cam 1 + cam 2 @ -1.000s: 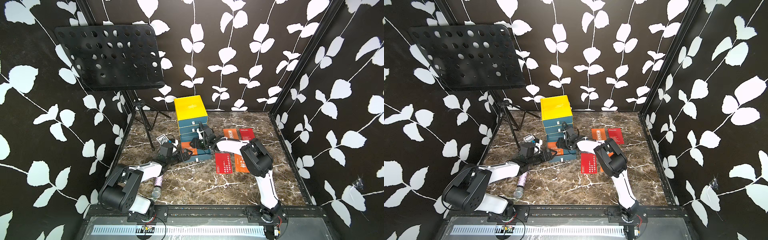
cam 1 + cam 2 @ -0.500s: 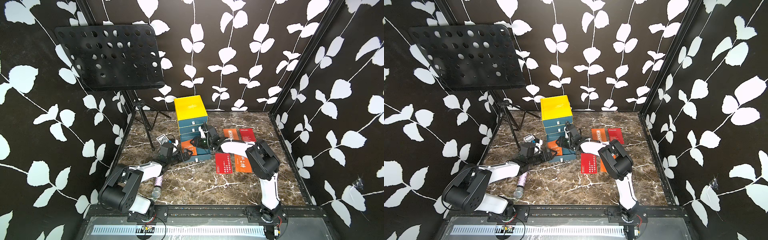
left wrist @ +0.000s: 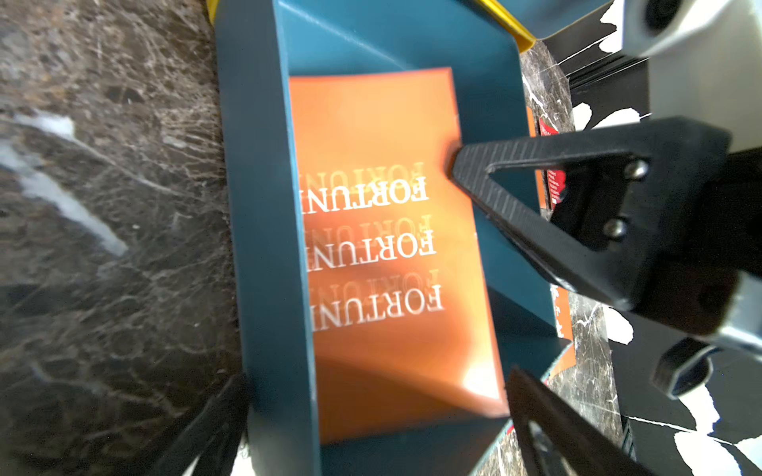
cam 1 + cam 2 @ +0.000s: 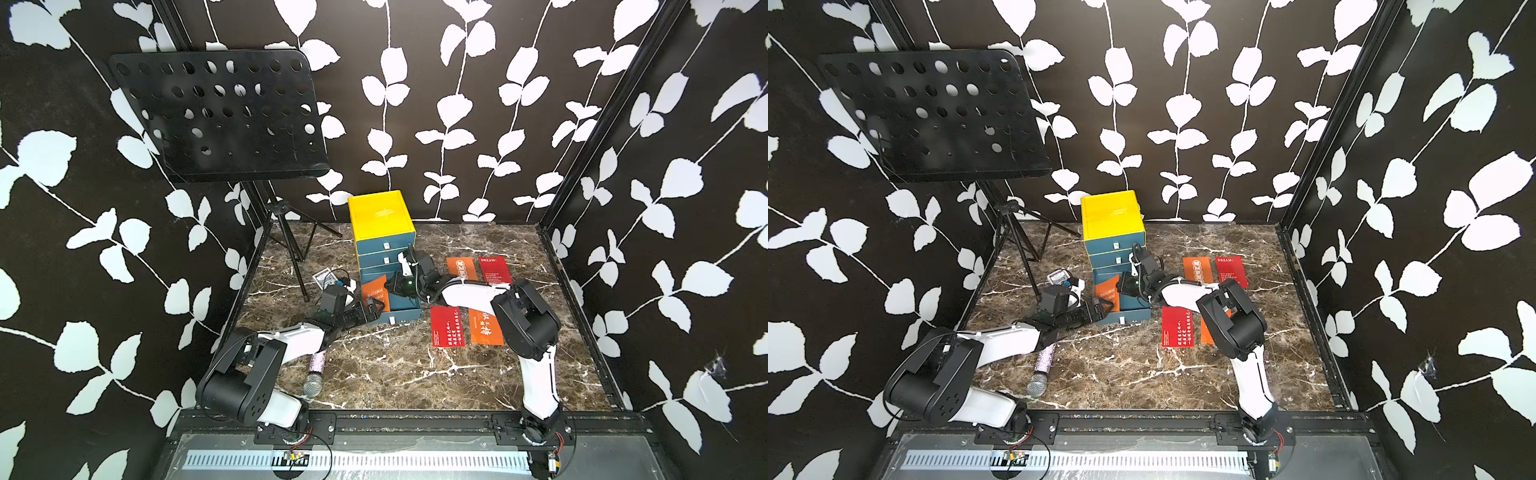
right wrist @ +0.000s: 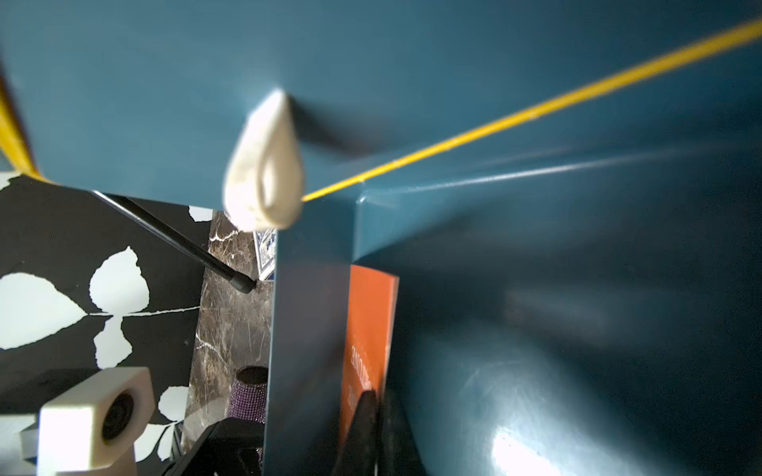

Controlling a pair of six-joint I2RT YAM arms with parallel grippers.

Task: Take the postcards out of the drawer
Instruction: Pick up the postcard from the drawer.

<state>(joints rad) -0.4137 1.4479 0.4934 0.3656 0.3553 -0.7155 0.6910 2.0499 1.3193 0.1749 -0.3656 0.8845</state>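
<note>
Top views showed four postcards (image 4: pixel 446 326) on the desk (image 4: pixel 395 374); right jaws clamped the fifth postcard (image 4: pixel 375 294) in the drawer (image 4: pixel 399 316), left jaws apart.

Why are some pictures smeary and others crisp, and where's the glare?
Left wrist view: the orange postcard shows ghosted, doubled lettering and a white glare patch at one corner. Right wrist view: the pull tab is soft, out of focus, with a bright spot on the drawer floor. Both top views: crisp, edges bowed.
</note>
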